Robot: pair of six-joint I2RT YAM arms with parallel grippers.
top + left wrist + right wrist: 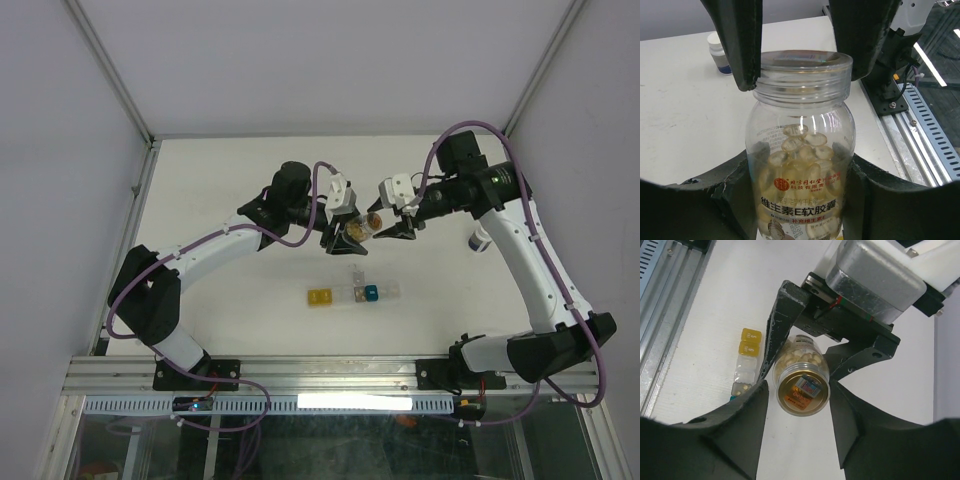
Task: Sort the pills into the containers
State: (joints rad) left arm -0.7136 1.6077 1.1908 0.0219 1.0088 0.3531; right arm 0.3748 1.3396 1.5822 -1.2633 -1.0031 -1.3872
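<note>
A clear pill bottle full of pale yellow pills hangs in the air between both arms. My left gripper is shut on the bottle's body. My right gripper is open, its fingers close on either side of the bottle's gold top. In the top view the bottle is above the table's middle. The containers lie in a row below it: yellow, grey, teal, clear. In the right wrist view the yellow cells and the grey cell show left of the bottle.
A small white bottle with a blue base stands at the right, behind the right arm; it also shows in the left wrist view. The metal rail runs along the near table edge.
</note>
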